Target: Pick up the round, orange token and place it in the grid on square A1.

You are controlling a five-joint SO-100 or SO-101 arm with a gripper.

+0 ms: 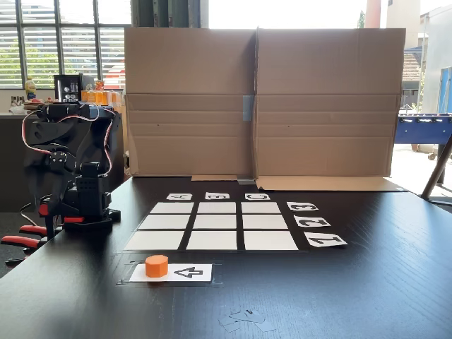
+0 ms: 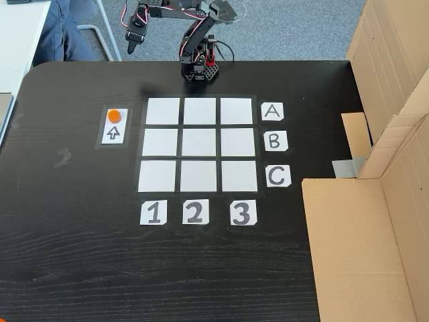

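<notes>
A: Starting at the left of the overhead fixed view, what is seen?

B: The token (image 2: 114,115) is found on the arrow card (image 2: 114,127), on the card's far end above the printed arrow, just beside the grid (image 2: 198,148) and apart from it. In the low fixed view the token (image 1: 157,265) is seen upright on the desk (image 1: 367,282), a short solid cylinder.

A: How is it expected to handle?

B: It is judged light and stiff, probably smooth-sided, so a slip is possible. A hold across its curved side, low and centred, is advised; the flat top offers nothing to pinch.

A: And to the right?

B: Square A1 (image 2: 162,111) is taken as the corner cell in row A above the 1 card (image 2: 153,212), the nearest cell to the token.

A: The tool?

B: The arm is folded at the desk's far edge; the tool (image 2: 133,45) hangs well apart from the token. Whether it is parted or closed cannot be told, though nothing appears held
</notes>
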